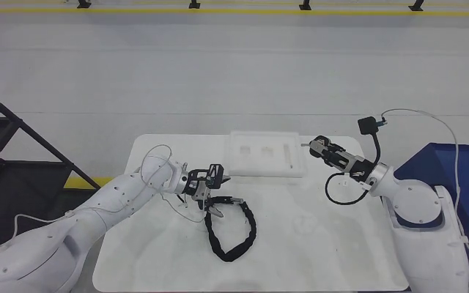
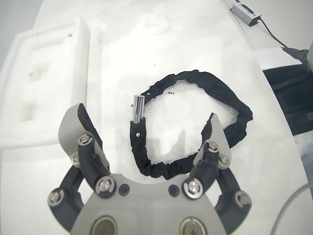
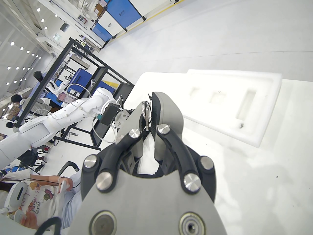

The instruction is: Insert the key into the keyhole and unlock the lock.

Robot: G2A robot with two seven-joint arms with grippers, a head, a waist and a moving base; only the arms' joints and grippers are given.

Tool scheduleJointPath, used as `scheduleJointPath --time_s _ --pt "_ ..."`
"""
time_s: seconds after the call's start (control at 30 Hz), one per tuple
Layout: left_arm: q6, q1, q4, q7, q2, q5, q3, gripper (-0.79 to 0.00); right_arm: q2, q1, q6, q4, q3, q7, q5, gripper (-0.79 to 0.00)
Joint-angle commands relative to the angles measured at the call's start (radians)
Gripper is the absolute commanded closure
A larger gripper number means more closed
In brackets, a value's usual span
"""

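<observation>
Black fabric sleeves the chain lock [image 1: 233, 245], which lies looped on the near left part of the white table [image 1: 330, 249]. Its chrome cylinder [image 2: 138, 107] sits at the far end of the loop. The keyhole cannot be made out, so which way it faces is unclear.

The left gripper [image 2: 146, 121] hangs just above that cylinder end with its jaws spread wide, holding nothing. The right gripper [image 3: 149, 100] is well apart, over the far right of the table by the end of the white foam tray [image 1: 245, 165]. Its jaws are pinched nearly together on a thin metal piece, probably the key [image 3: 146, 113].

The step in hand appears to be bracing the lock before insertion. The next move likely calls for the left jaws to close on the cylinder and turn its keyhole towards the right. The key must then cross and line up squarely with it.

Bare tabletop between the chain and the right arm gives room for that crossing. The tray's raised rim borders it on the far side, and the table's left edge is well away from the chain.
</observation>
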Motion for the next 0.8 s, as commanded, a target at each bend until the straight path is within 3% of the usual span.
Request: scheduleJointPath --time_s 0.0,0.33,0.43,0.63,0.77 --pt "0.000 0.000 0.000 0.000 0.000 0.000 0.000 -0.785 0.000 0.000 0.000 0.000 0.000 0.000 0.000 0.000" --pt "0.000 0.000 0.000 0.000 0.000 0.000 0.000 -0.785 0.000 0.000 0.000 0.000 0.000 0.000 0.000 0.000" --pt "0.003 0.017 0.003 -0.052 -0.006 0.002 -0.001 -0.785 0.000 0.000 0.000 0.000 0.000 0.000 0.000 0.000" --pt "0.011 -0.007 0.029 -0.106 -0.060 0.065 0.009 -0.785 0.000 0.000 0.000 0.000 0.000 0.000 0.000 0.000" --pt "-0.008 -0.021 0.095 -0.065 -0.113 0.122 0.036 -0.785 0.000 0.000 0.000 0.000 0.000 0.000 0.000 0.000"
